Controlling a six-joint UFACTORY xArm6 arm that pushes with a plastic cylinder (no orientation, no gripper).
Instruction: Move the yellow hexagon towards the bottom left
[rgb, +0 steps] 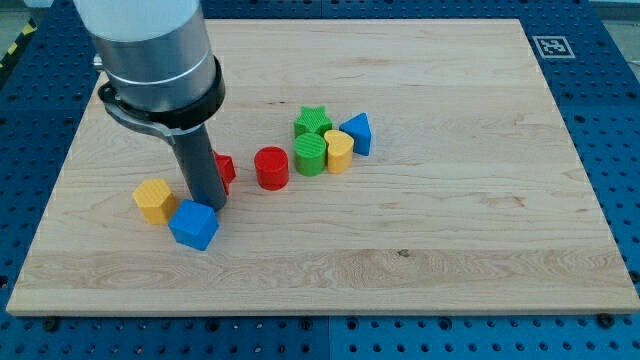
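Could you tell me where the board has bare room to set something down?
The view's right half, beyond the blue triangle, is bare, as is the bottom strip below the blue cube. It is crowded around my tip, between the yellow hexagon and red cylinder, and in the green-yellow cluster.

A pale wooden table (420, 240) is lying on a blue pegboard (610, 120) and is carrying eight small blocks. At the view's left, a yellow hexagon (154, 200) is sitting just beside a blue cube (194, 224), which is lying slightly nearer the view's bottom. A red block (225, 170), partly hidden so that its shape cannot be told, is standing near a red cylinder (271, 167). Toward the view's centre, a tight cluster is resting: a green star (313, 122), a green cylinder (311, 155), a yellow heart (339, 151) and a blue triangle (357, 133), each touching or nearly touching its neighbour. A black-and-white marker (552, 45) is sitting at the table's top right corner.
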